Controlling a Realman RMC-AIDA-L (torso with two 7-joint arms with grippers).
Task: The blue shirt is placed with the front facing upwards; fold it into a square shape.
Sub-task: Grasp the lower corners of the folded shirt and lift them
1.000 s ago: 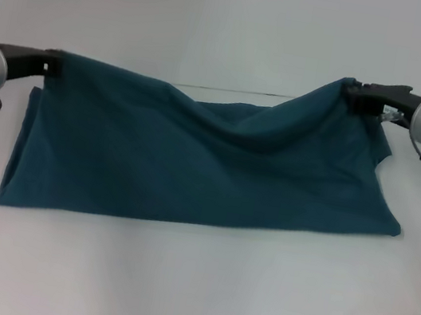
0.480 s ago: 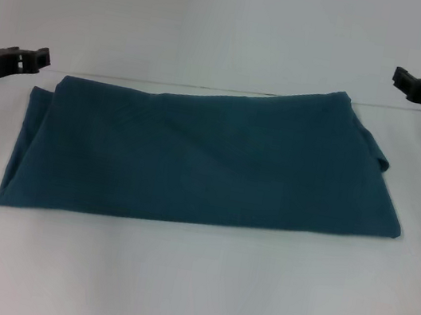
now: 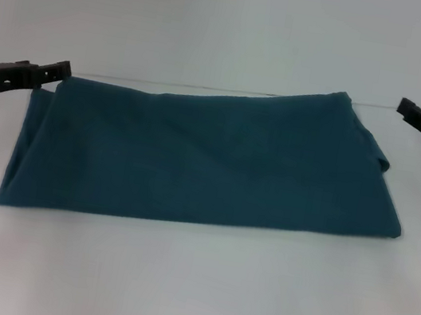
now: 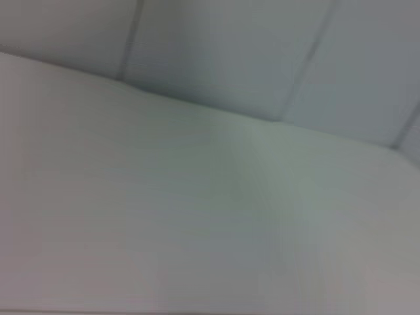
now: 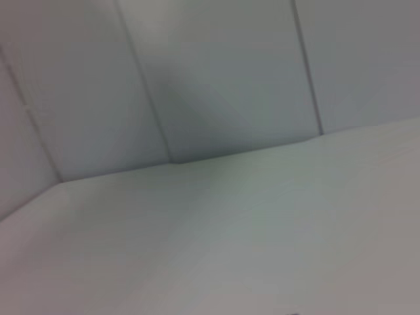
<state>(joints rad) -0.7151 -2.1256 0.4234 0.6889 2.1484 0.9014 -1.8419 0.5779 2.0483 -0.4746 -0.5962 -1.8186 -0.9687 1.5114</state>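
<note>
Head view: blue shirt [image 3: 202, 156] flat, folded oblong, lettering hidden; pincer states unclear.

- Before me lies a pale white table [image 3: 189, 283]; its surface is smooth
- A thin seam line [image 3: 206, 88] crosses it at the far side
- Grey wall panels [image 5: 223, 79] stand behind my wrists

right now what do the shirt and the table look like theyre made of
The shirt looks like soft matte knit fabric, likely cotton: it lies limp in a folded band with gentle creases and no shine. The table looks like a smooth, hard white surface with a dull finish, perhaps laminate or painted board; which one cannot be told. Both grippers, left and right, sit beside the shirt.
</note>
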